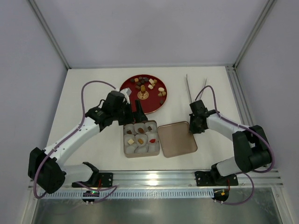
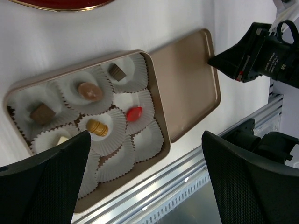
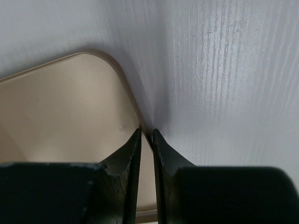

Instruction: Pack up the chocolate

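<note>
The left gripper [image 2: 145, 140] is held spread wide and empty above the gold rectangular metal tin [image 2: 162, 116], and nothing is touched by its black mesh-faced fingers [image 2: 51, 177]. The right gripper [image 3: 146, 133] is pinched almost together, and the thin rim of the gold rectangular metal lid [image 3: 60, 102] is clamped in the narrow slit between its tips. The lid is seen lying flat on the white table [image 3: 224, 70], just beside the tin.

Part of the chocolate [image 2: 89, 91] is already seated in the tin's crinkled white paper cups [image 2: 119, 161]: a brown oval, a dark square, a small dark piece, a red oval and a ribbed tan one. The rest is scattered on the round dark-red plate [image 1: 152, 105] beyond the tin.

A gold emblem is stamped at the plate's centre, but it is too small to be read.

A cream piece is half hidden behind the left finger, and the tin's near end is covered too. The thin metal tongs [image 1: 188, 86] are only faintly made out beyond the right gripper
</note>
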### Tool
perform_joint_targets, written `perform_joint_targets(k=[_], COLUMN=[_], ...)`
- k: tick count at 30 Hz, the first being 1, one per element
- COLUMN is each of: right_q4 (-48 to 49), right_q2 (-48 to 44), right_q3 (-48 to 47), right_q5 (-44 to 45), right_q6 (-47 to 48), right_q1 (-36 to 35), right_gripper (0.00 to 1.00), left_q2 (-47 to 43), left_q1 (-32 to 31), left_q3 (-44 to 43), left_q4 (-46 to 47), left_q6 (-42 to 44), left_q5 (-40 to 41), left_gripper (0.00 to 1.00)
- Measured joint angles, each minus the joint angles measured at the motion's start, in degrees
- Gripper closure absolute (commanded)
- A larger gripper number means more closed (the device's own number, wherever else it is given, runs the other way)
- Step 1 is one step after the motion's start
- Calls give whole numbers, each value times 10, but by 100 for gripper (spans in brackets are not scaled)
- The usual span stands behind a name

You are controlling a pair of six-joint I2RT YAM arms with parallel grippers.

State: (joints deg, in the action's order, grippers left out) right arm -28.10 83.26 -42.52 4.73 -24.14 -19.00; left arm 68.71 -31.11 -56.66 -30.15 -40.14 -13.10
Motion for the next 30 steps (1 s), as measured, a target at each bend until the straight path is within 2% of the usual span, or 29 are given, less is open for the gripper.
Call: perform_joint_targets(k=[8, 19, 26, 30], right_q4=[5, 0, -19, -24], right_q2=[0, -5, -31, -45], right_q3=[0, -3, -20, -30], right_q5=[0, -16, -27, -38], right_q6=[3, 18, 31, 39], right_q1=[9, 46, 62, 78], right_gripper=[96, 96, 96, 96], left_q2=[111, 237, 319, 364], left_q1=[-87, -101, -100, -94], left_q3=[-53, -156, -231, -255], left_q4=[19, 37, 32, 31], left_q6=[-31, -38, -14, -7], left_q5=[11, 13, 2, -30], left_gripper=[8, 17, 28, 34])
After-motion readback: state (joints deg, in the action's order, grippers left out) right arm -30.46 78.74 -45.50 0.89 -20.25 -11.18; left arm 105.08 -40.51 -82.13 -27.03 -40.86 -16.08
